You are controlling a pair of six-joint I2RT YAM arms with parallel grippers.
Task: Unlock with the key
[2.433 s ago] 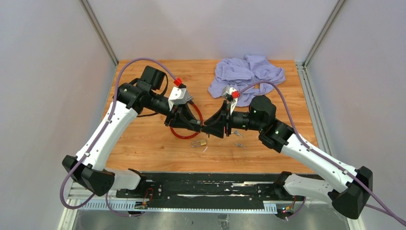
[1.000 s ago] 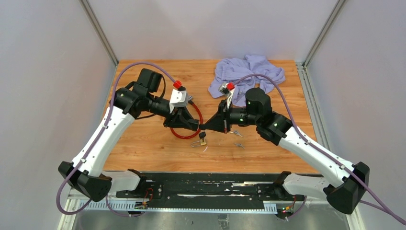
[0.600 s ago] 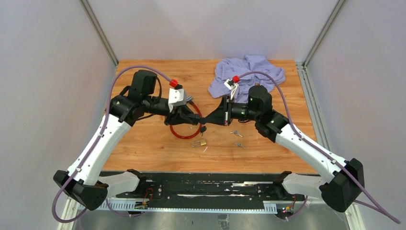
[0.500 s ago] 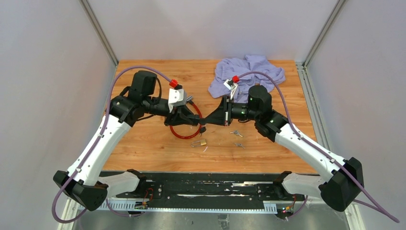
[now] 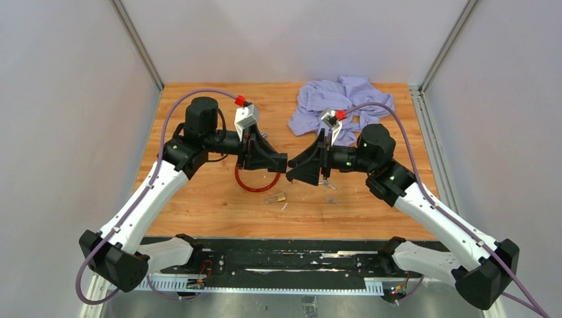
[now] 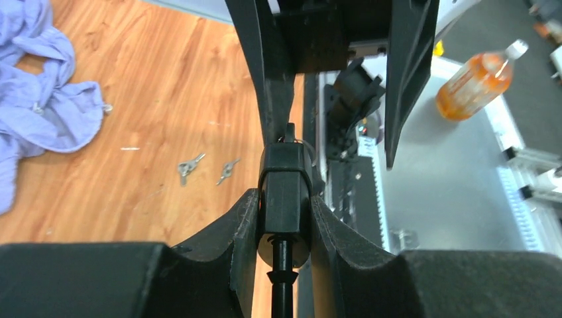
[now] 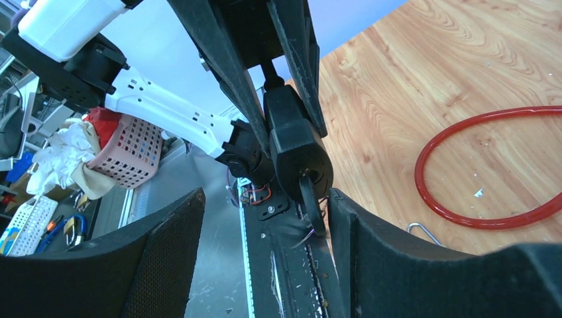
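Left jaws: clamped tight on the black lock, holding it off the surface just over the right-hand edge of the red cable loop
Right jaws: spread wide with nothing in them, facing the lock's end from the right of the loop
Key: I read the small dark key as seated in the lock's end face, head edge-on between my open right fingers, a wire ring hanging from it
Step in hand: pinch the key head and turn it, as I judge it
Doing it well: I'd centre the head between the pads, line my wrist roll up with the lock's axis, and hold firm on the left against the twist
Risk: a skewed pinch could lever the key out
Elsewhere: brass padlock just near-side of the loop, spare keys to its right
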